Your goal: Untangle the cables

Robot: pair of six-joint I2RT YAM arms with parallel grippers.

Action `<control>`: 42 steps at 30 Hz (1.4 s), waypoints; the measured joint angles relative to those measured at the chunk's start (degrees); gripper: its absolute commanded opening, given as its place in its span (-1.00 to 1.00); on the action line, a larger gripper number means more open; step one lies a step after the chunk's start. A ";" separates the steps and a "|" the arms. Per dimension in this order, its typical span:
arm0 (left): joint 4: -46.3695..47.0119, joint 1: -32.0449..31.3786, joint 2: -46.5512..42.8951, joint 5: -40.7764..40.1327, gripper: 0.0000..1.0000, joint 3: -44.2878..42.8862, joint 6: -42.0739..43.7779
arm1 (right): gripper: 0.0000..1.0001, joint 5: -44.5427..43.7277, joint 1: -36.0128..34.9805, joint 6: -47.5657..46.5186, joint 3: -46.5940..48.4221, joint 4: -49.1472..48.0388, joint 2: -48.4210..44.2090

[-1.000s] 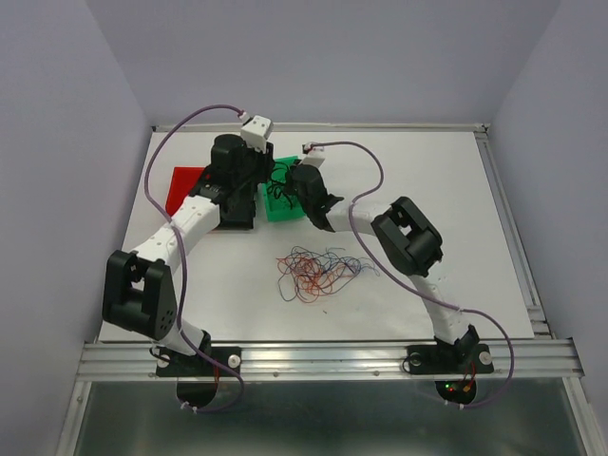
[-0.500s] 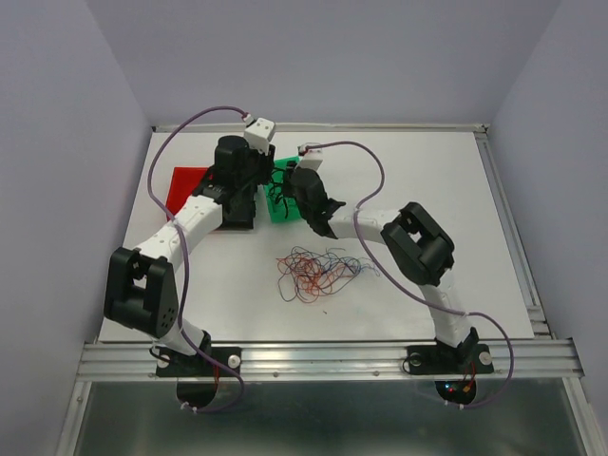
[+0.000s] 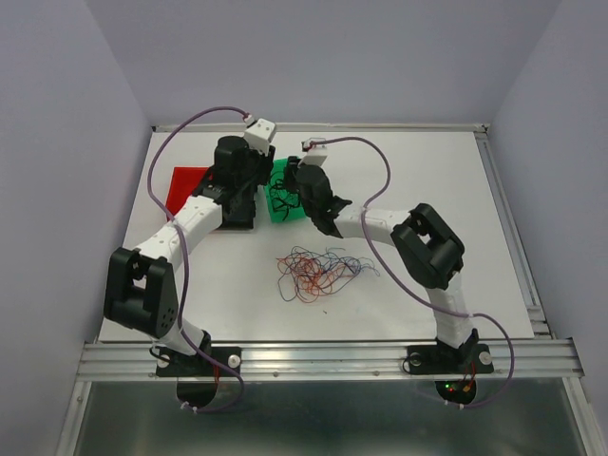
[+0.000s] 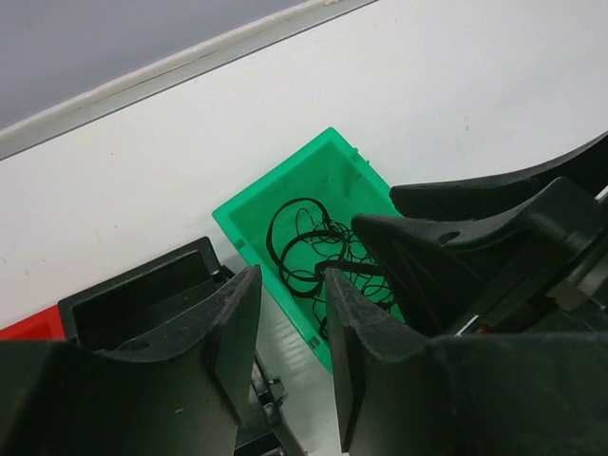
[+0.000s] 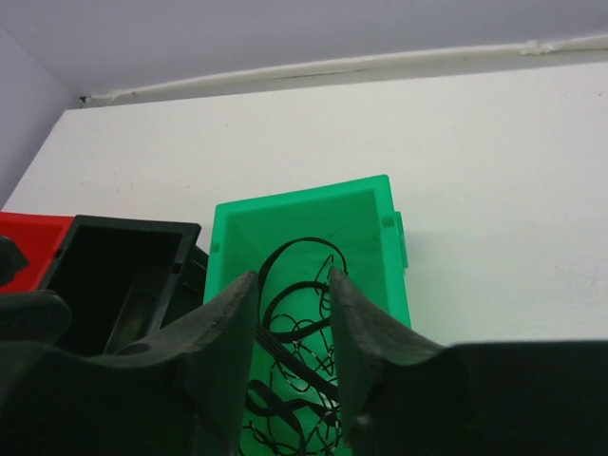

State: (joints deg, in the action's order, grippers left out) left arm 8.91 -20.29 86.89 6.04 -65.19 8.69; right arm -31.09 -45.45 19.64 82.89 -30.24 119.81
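A loose tangle of red, blue and black cables (image 3: 318,271) lies on the white table in front of both arms. More black cables (image 5: 299,366) sit coiled inside a green bin (image 5: 375,204). My right gripper (image 5: 290,323) hangs open just above that bin, the coils showing in the gap between its fingers. My left gripper (image 4: 290,332) is open with nothing in it, over the bin's near-left wall (image 4: 285,294). In the left wrist view the right gripper's fingers (image 4: 456,247) reach over the bin from the right. In the top view both grippers meet at the green bin (image 3: 277,211).
A black bin (image 3: 237,217) stands left of the green one, and a red bin (image 3: 182,188) left of that. The table's raised back rim (image 5: 380,65) runs behind the bins. Purple arm cables (image 3: 171,142) arch over the area.
My right gripper has opened over the green bin, and its elbow has swung right. The left arm has barely moved. The tangle on the table is unchanged.
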 measured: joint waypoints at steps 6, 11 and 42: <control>-0.17 0.00 -1.66 2.45 -0.03 3.52 3.34 | -0.03 -0.26 0.00 0.04 -0.26 2.08 0.46; -2.03 -0.70 -1.57 3.93 -0.06 4.31 5.70 | -0.05 -1.14 0.00 0.61 -8.07 3.96 -7.10; -7.41 -5.46 7.13 1.05 0.10 0.81 8.04 | 0.75 8.46 -0.04 7.78 -35.17 40.19 -40.76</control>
State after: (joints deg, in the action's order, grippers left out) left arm 1.50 -25.76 94.02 7.09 -64.38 16.73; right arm -22.63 -45.50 27.42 47.72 9.96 79.05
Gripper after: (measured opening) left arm 0.493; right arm 0.906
